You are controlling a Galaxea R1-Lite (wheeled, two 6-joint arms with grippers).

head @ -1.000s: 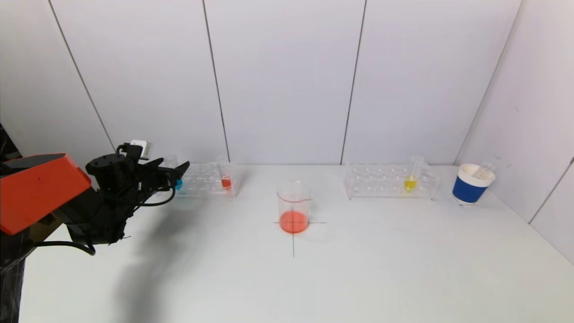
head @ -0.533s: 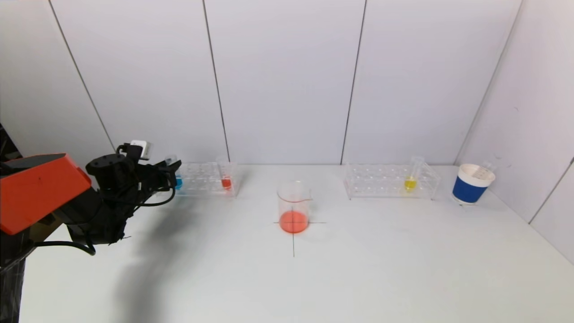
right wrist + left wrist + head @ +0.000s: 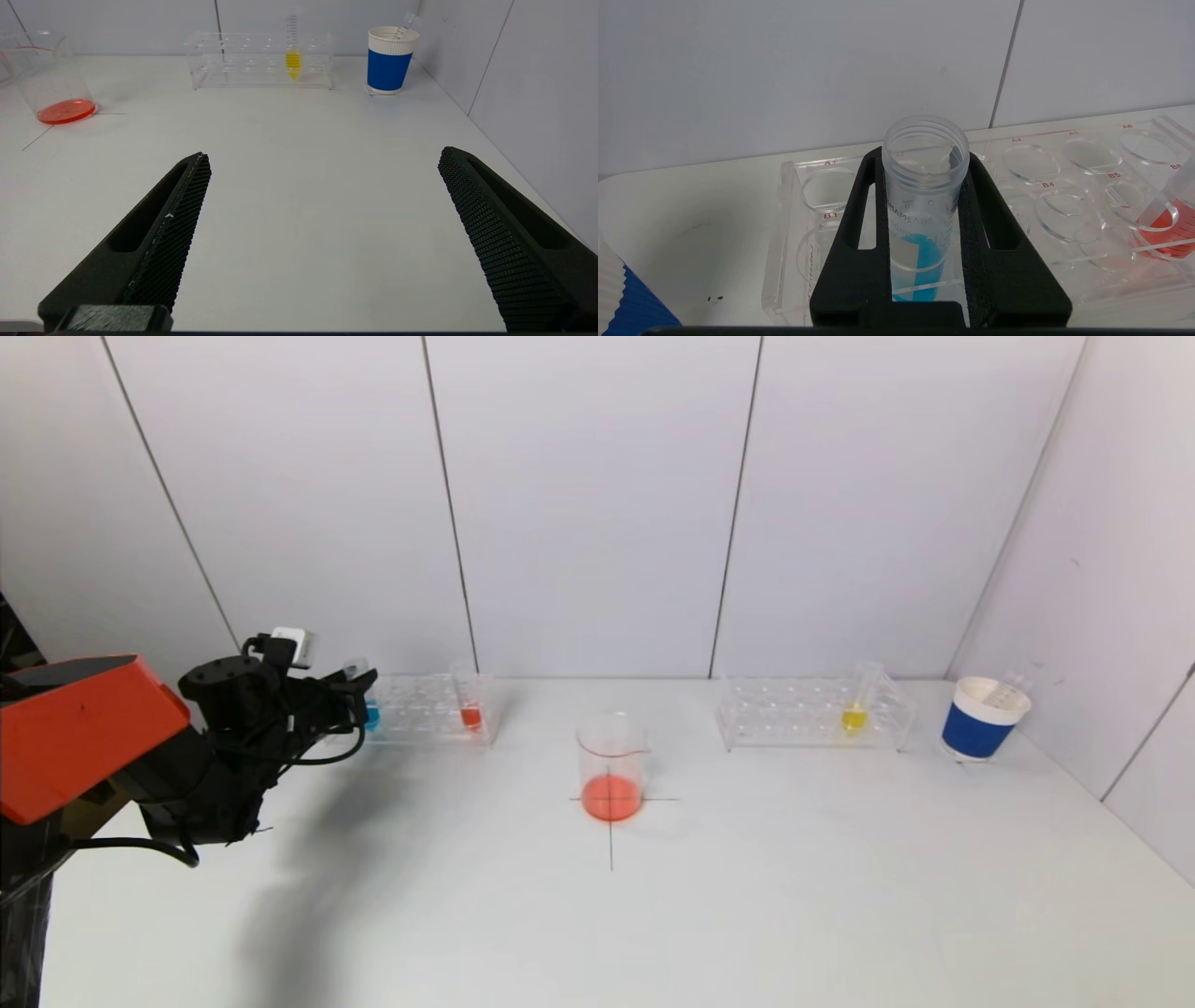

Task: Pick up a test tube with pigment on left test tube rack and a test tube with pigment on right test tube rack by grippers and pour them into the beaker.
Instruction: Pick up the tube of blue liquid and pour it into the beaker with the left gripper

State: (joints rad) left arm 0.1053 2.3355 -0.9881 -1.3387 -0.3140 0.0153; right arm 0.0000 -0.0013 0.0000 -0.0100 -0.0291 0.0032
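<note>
Blue pigment fills the bottom of the test tube (image 3: 925, 196) that the left gripper (image 3: 924, 242) has clamped between its two black fingers (image 3: 994, 242), pressed against the tube's sides below its open threaded mouth. The tube stands upright in the left test tube rack (image 3: 1045, 186), in the second hole of the front row, its base still seated in the rack. In the head view this grip sits at the middle left of the frame, the left gripper (image 3: 353, 695) at the rack's left end (image 3: 420, 709). A second tube with red pigment (image 3: 470, 714) stands at the right end of the same rack. The beaker (image 3: 611, 767) stands at the centre of the white table (image 3: 794, 896), on a drawn cross, with a shallow layer of red liquid in it. Toward the upper right, the right test tube rack (image 3: 812, 714) holds one tube with yellow pigment (image 3: 854, 717), and just beyond it stands a blue and white paper cup (image 3: 985, 719). The right gripper (image 3: 322, 228) shows only in its own wrist view, spread wide above bare table, well apart from the racks.
</note>
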